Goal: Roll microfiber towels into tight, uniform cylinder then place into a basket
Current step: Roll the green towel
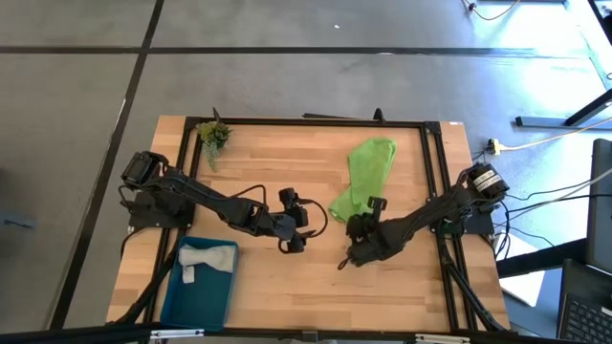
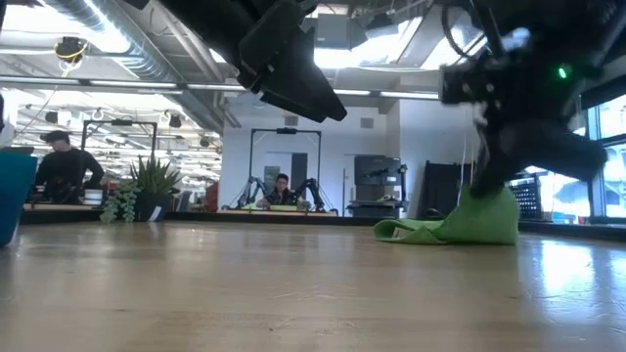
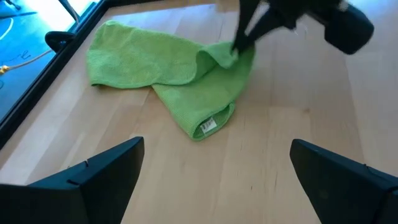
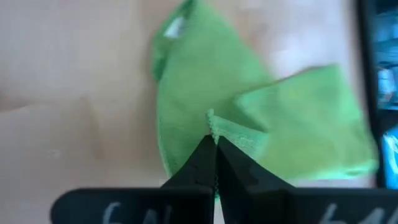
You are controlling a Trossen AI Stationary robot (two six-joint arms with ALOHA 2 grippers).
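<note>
Jaws of right gripper [image 4: 214, 146] pressed together, pinching lime green towel [image 1: 361, 182] on right half of wooden desk [image 1: 287, 177]. Left gripper [image 1: 293, 222] mid-desk, jaws spread wide, empty. Grey towel [image 1: 206, 258] inside teal basket [image 1: 196, 304] at front-left corner.

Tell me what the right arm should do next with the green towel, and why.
Probably lift and draw the pinched edge outward to spread it flat. The right gripper is shut on the green towel, which lies bunched and folded over itself, unready for rolling. The left gripper waits open nearby.
</note>
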